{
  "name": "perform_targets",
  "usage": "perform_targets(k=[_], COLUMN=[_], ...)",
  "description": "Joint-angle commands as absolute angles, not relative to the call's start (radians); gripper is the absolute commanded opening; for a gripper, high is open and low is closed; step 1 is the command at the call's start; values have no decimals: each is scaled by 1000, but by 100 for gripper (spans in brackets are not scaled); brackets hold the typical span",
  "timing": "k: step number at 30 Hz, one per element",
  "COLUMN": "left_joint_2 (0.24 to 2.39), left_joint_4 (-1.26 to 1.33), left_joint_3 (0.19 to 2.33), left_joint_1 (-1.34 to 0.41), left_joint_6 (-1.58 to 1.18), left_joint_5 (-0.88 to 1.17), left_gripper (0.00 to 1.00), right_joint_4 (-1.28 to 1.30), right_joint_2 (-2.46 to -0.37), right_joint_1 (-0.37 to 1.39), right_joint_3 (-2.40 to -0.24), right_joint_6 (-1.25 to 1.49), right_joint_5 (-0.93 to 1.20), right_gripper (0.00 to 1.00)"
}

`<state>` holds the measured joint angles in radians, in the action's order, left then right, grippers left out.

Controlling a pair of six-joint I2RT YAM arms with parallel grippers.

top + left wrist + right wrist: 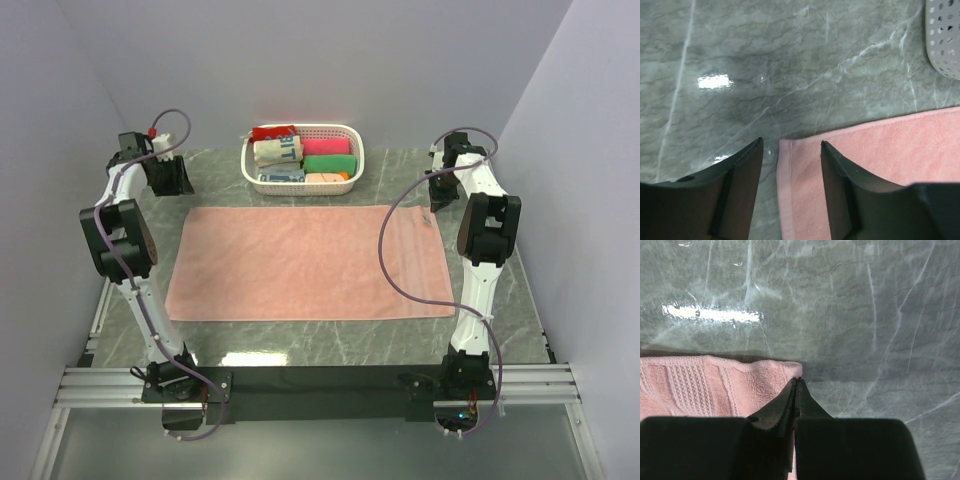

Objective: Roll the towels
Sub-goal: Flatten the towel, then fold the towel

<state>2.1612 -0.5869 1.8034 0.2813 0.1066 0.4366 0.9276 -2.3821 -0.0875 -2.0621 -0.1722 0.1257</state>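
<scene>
Terry towel [310, 262] flat on marble table [790, 60] — left gripper [792, 142] spread astride one corner; right gripper [798, 381] closed at another.

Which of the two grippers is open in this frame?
The left gripper: its fingers stand well apart, either side of the pink towel edge near a corner. The right gripper is shut, fingertips pressed together at the towel's other far corner.

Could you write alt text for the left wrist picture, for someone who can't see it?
The left gripper, open, straddles the corner of a pink towel lying on a grey marbled table. The edge of a white perforated basket shows top right.
</scene>
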Motion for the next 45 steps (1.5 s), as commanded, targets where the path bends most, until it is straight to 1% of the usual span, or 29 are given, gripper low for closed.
perform_targets(k=[1, 4, 6, 14, 19, 23, 27, 33, 36, 37, 39, 40, 42, 43, 45], left_joint_2=[2200, 2223, 2226, 2232, 2215, 2233, 2253, 2272, 2276, 2279, 2286, 2289, 2292, 2293, 2290], left_joint_4=[-601, -627, -629, -650, -621, -630, -632, -646, -650, -652, -658, -660, -664, -663, -657], left_joint_3=[1858, 1876, 1870, 1803, 1740, 1738, 1752, 1776, 1773, 1772, 1775, 1778, 1786, 1799, 1830], left_joint_1=[255, 239, 232, 219, 218, 213, 201, 157, 132, 123, 123, 123, 127, 130, 137], left_joint_6=[84, 90, 94, 109, 94, 91, 92, 94, 100, 106, 104, 104, 104, 101, 94], left_joint_5=[402, 361, 344, 264, 235, 236, 224, 198, 154, 146, 141, 137, 140, 143, 152], left_gripper=[53, 49, 48, 45, 40, 41, 38, 39, 32, 25, 18, 12, 6, 1, 1], right_joint_4=[907, 902, 899, 911, 919, 919, 919, 920, 922, 920, 914, 908, 904, 897, 890], right_joint_2=[-2390, -2378, -2372, -2375, -2390, -2391, -2391, -2391, -2390, -2388, -2385, -2382, -2379, -2378, -2375], right_joint_1=[-81, -81, -81, -81, -81, -83, -81, -81, -81, -81, -83, -81, -83, -83, -83], right_joint_3=[-2072, -2072, -2072, -2092, -2106, -2112, -2114, -2108, -2106, -2106, -2106, -2109, -2112, -2117, -2120], right_joint_6=[-164, -161, -163, -167, -163, -158, -161, -155, -150, -149, -147, -147, -146, -146, -143], right_joint_5=[147, 150, 159, 156, 152, 150, 153, 173, 181, 181, 178, 175, 172, 172, 166], right_gripper=[0, 0, 0, 0, 0, 0, 0, 0, 0, 0, 0, 0, 0, 0, 0])
